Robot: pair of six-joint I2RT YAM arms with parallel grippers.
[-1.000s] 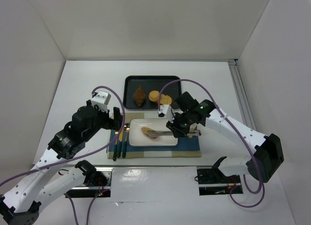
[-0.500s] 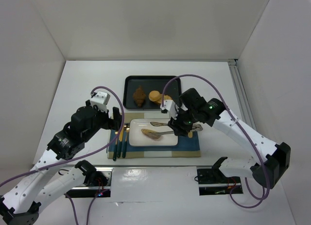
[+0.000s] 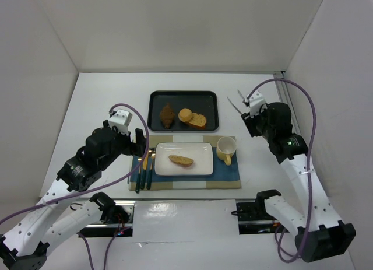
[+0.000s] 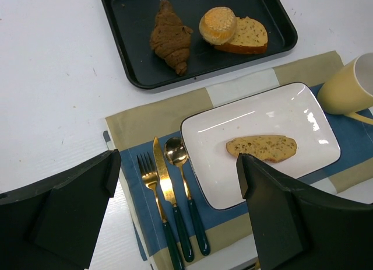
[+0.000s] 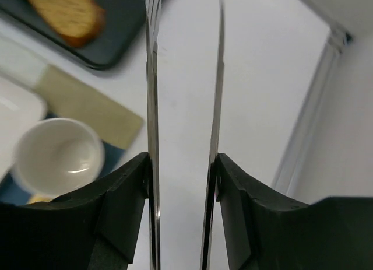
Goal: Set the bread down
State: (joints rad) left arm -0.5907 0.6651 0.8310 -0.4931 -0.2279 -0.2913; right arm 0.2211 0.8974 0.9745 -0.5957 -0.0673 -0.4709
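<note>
White all round: a matte white surface (image 3: 105, 101), plain white walls closing it off at the back and on both sides, and a pale metal rail (image 3: 288, 115) along the right edge. At the centre of the top view, a blue and tan placemat (image 3: 230, 175). On it, a white rectangular plate (image 3: 201, 148), with the bread (image 3: 181, 160) flat in the middle, long axis left to right, clear of the rim. Just right of the plate, an upright pale yellow cup (image 3: 226, 147). Just left of it, a fork (image 4: 148, 176), knife (image 4: 161, 171) and spoon (image 4: 175, 152) side by side. Above the placemat in the frame, a black tray (image 3: 175, 100) with a dark brown pastry (image 3: 166, 115), a round roll (image 3: 185, 114) and a wider slice (image 3: 199, 121). Left claw (image 3: 140, 144) at the placemat's left end, fingers wide apart. Right claw (image 5: 182, 179) in the right of the frame, well apart from the plate, clamped on metal tongs (image 5: 152, 77), blades parted.
</note>
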